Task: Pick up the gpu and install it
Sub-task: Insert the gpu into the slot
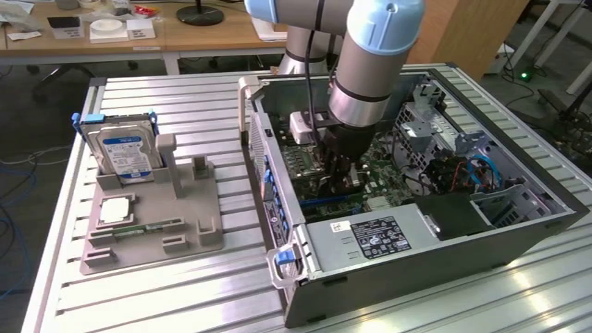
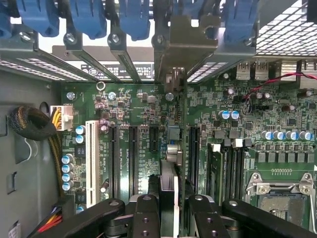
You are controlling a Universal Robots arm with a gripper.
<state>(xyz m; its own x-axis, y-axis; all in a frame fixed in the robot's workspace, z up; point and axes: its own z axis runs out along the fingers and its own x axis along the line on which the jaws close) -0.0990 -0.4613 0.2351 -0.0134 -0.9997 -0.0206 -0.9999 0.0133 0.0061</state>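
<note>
Inside the case (image 1: pixel 416 277), the gripper (image 2: pixel 173 210) clamps the gpu (image 2: pixel 169 184) (edge-on), seemingly over motherboard slots (image 2: pixel 193 153).

Green motherboard (image 2: pixel 208 111), blue clips (image 2: pixel 86 17), black gpu (image 2: pixel 168 198)

Near end of gpu (image 2: pixel 169 191) behind jaws

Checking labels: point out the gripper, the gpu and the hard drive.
gripper (image 2: pixel 173 206): wrist view, midway between its fingertips.
gpu (image 2: pixel 169 191): wrist view, its dark clamped edge.
hard drive (image 1: pixel 124 151): exterior view, its blue-white label.
</note>
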